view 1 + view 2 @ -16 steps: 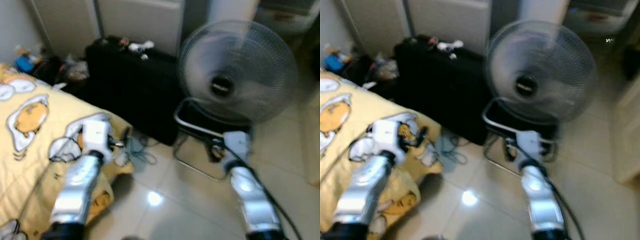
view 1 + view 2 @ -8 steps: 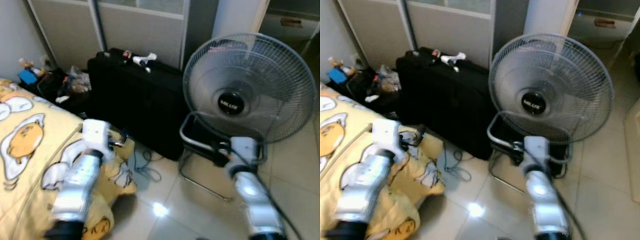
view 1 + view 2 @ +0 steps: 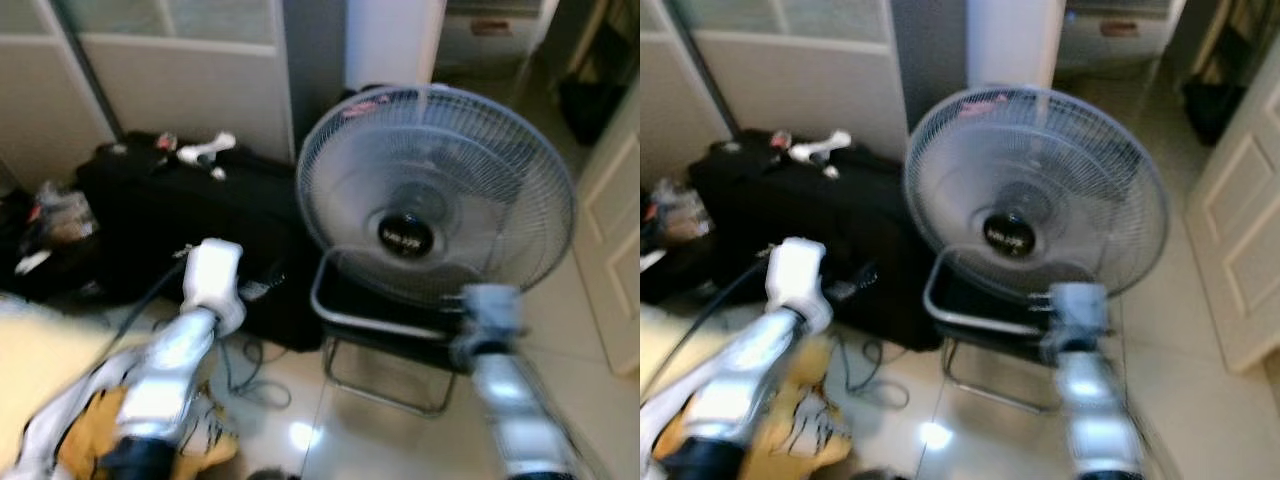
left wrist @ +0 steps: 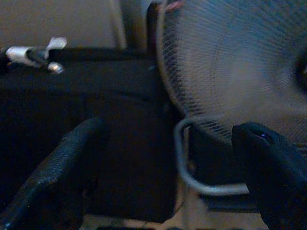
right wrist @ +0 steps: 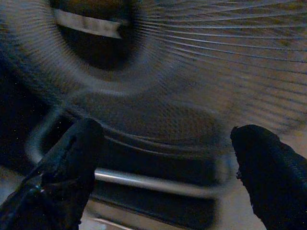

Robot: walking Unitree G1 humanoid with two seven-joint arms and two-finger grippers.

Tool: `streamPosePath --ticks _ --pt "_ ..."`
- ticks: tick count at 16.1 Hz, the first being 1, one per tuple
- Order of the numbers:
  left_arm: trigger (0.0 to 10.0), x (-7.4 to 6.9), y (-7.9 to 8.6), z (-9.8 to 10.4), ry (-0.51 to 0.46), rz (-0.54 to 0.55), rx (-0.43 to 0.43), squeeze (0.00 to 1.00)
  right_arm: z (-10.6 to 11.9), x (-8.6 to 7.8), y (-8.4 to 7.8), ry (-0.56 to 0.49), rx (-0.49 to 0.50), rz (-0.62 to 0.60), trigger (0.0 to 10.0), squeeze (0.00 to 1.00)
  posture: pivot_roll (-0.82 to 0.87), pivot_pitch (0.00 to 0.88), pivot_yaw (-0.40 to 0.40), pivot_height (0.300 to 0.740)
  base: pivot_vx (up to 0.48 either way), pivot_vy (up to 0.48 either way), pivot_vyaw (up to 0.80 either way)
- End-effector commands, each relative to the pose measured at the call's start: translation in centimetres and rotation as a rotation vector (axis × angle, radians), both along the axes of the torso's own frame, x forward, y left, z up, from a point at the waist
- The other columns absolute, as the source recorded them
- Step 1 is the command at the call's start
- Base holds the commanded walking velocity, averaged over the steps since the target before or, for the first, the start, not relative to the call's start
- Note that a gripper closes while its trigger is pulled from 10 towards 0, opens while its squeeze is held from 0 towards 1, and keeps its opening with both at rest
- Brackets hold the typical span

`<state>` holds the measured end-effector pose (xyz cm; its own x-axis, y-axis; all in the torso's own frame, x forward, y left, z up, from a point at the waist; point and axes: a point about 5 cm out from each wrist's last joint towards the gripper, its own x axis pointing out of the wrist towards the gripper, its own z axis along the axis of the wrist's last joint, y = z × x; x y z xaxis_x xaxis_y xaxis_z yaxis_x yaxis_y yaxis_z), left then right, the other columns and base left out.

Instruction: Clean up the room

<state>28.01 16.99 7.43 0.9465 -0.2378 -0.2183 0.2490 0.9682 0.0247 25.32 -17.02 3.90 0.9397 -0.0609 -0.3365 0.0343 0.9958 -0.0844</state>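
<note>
A grey standing fan (image 3: 435,200) faces me in the middle of the room, above a dark chair with a metal tube frame (image 3: 380,335). A black suitcase (image 3: 140,220) stands to its left, with a small white object (image 3: 200,152) lying on top. My left gripper (image 4: 170,134) is open and holds nothing, pointing at the gap between suitcase and fan. My right gripper (image 5: 168,132) is open and holds nothing too, close to the fan's grille (image 5: 192,62) and the tube frame. Both silver arms reach forward, the left arm (image 3: 180,350) and the right arm (image 3: 500,390).
A yellow patterned blanket (image 3: 60,400) hangs at the lower left. A grey cable (image 3: 240,375) lies on the tiled floor by the suitcase. Loose clutter (image 3: 50,215) sits at the far left by the sliding doors (image 3: 150,70). A white panelled door (image 3: 615,220) is on the right.
The camera has swung to the right: the bed has slid almost out at the left and the fan now sits mid-picture. Both arms stay held forward, grippers open.
</note>
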Motion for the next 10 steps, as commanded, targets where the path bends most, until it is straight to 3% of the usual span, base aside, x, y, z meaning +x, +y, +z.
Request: streamPosePath --ticks 1,3,4,7,9,10 --pt "10.0 0.1 -0.5 -0.1 -0.008 -0.019 0.002 0.00 -0.6 -0.3 -1.0 0.051 -0.021 0.002 10.0 0.00 -0.04 0.000 0.055 0.740 0.307 0.000 0.00" --pt "10.0 -1.7 0.6 -3.3 0.127 -0.005 0.047 0.00 -4.2 -1.6 0.0 0.263 0.101 0.082 10.0 0.00 0.03 0.000 -0.004 0.740 0.000 0.000 0.00" --pt "10.0 -2.8 1.5 -5.2 0.207 0.020 0.044 0.00 -6.3 -2.8 0.3 0.371 0.137 0.084 10.0 0.00 0.04 0.000 0.002 0.740 0.000 0.000 0.00" --pt "10.0 -5.8 2.2 -11.3 0.484 0.068 0.101 0.00 -9.8 -4.7 -1.1 0.548 0.083 0.031 10.0 0.00 0.07 0.000 0.006 0.740 0.000 0.000 0.00" --pt "10.0 -9.2 1.7 -14.3 0.657 0.013 0.138 0.00 -11.6 -6.3 -0.5 0.655 0.126 0.038 10.0 0.00 0.09 0.000 0.015 0.740 0.000 0.000 0.00" --pt "10.0 -10.1 1.9 -14.9 0.690 0.001 0.153 0.00 -12.3 -7.3 -0.3 0.705 0.114 0.038 10.0 0.00 0.10 0.000 0.016 0.740 0.000 0.000 0.00"
